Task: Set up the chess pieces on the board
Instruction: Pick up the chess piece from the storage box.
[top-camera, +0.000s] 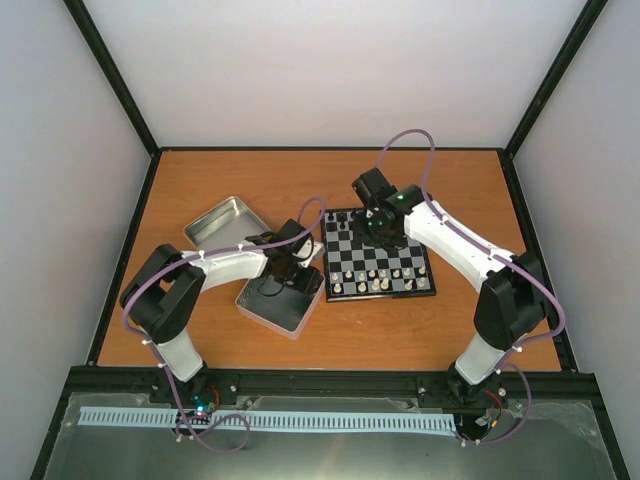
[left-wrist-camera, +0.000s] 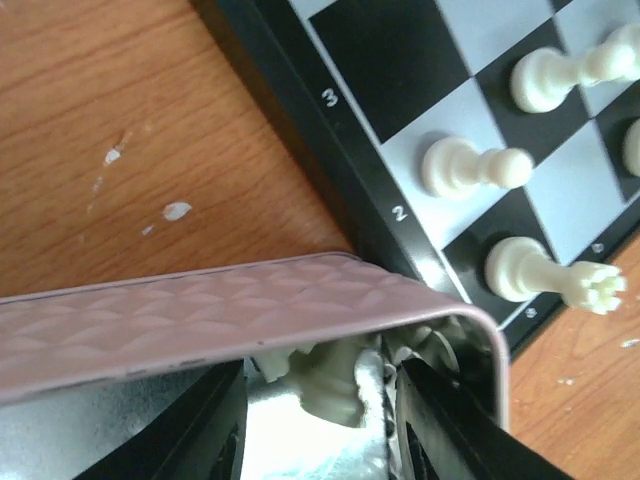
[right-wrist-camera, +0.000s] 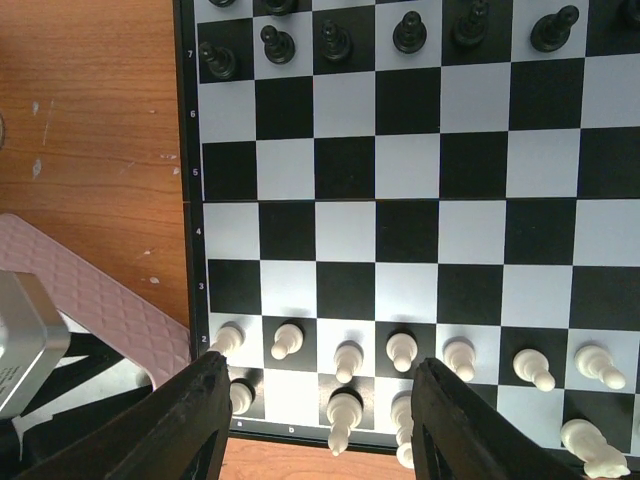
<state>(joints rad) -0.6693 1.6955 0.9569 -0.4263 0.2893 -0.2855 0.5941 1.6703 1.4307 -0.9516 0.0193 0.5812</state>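
Looking down from above, the left claw (top-camera: 285, 268) hangs over a pink-rimmed tin (top-camera: 282, 308) on the counter (top-camera: 400, 345), and from up there you can't make out what is inside. Its wrist camera can: one white piece (left-wrist-camera: 328, 380) lies on the tin's shiny floor right between the fingers (left-wrist-camera: 180, 440), just inside the quilted pink rim. The jaws stand partly apart, with a strip of tin floor showing on either side of the piece, so it looks straddled rather than pinched. Past the rim, ahead and to the right of that claw, is a corner of the board (left-wrist-camera: 390, 50), with three whole white pieces on it and a fourth cut off by the frame edge.

The right claw (top-camera: 383, 228) hovers over the far half of the board in the top view and hides the squares beneath it. Its wrist view opens that up: the fingers (right-wrist-camera: 190, 430) are spread wide with nothing in them. Between and just ahead of their tips runs a row of seven white pawns (right-wrist-camera: 402, 350). Four more white pieces sit in the rank nearer the claw, partly masked by the fingers. At the far end stand six black pieces (right-wrist-camera: 408, 32) in one rank, with three more clipped at the frame edge; four bare ranks lie between the colours.

Only the top view shows a second tin, a silver tin (top-camera: 228, 222) beyond the left claw, which makes two tins
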